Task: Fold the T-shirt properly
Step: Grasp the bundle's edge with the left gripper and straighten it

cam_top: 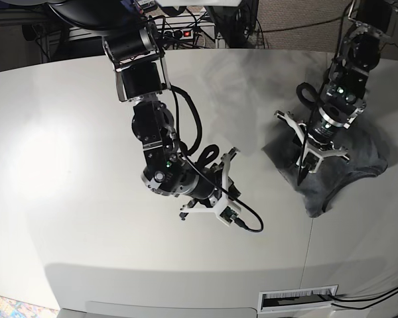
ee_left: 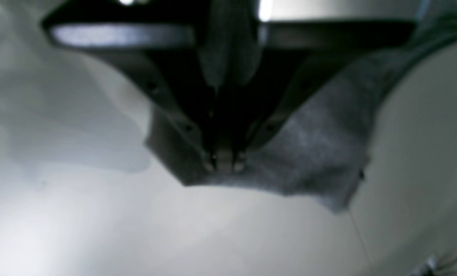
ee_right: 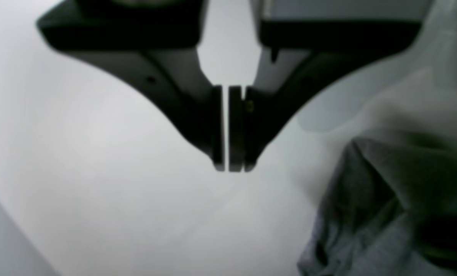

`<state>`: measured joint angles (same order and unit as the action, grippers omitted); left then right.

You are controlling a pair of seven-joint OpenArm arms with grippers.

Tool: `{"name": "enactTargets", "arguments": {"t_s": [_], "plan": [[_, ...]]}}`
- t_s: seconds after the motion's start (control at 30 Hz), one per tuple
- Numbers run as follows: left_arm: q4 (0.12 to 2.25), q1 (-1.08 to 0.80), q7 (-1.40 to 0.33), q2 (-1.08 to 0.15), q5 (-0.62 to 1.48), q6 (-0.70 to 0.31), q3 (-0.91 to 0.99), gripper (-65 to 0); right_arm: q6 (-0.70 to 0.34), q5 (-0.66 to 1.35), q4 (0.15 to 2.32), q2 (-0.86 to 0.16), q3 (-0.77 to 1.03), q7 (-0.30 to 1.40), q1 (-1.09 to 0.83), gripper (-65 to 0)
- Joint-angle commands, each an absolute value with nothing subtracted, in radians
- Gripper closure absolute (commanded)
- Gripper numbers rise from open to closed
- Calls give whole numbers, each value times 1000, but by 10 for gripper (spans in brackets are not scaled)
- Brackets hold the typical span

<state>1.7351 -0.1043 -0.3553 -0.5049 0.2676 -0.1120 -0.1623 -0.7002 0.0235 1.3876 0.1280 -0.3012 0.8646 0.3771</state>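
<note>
One T-shirt [cam_top: 345,165] on my bench [cam_top: 66,132], my left gripper [ee_left: 224,165] pinching its cloth, my right gripper [ee_right: 228,166] closed, holding nothing

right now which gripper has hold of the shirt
The left gripper, pinched shut on the T-shirt. The right gripper is shut on nothing, beside the cloth.

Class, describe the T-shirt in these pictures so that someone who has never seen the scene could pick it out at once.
Start from the wide white table and look to its right side in the base view, under the left claw. There lies the T-shirt, a crumpled heap with a bit of its cloth pinched in that claw. It is the only soft, heather-grey thing there; everything else is hard black machinery or bare white tabletop.
</note>
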Motion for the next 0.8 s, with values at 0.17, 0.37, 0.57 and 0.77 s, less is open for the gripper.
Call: {"name": "enactTargets", "arguments": {"t_s": [0.17, 0.37, 0.57, 0.77], "plan": [[1655, -109, -345, -491, 265, -257, -154, 0, -698, 25, 1446, 125, -299, 846, 410, -18], [1656, -188, -392, -517, 340, -359, -154, 0, -698, 27, 1448, 102, -245, 845, 421, -18], [1656, -236, -373, -585, 358, -416, -154, 0, -698, 119, 1448, 102, -118, 855, 421, -18], [1655, -207, -288, -655, 262, -397, -154, 0, -698, 176, 1448, 97, -83, 900, 421, -18]]}}
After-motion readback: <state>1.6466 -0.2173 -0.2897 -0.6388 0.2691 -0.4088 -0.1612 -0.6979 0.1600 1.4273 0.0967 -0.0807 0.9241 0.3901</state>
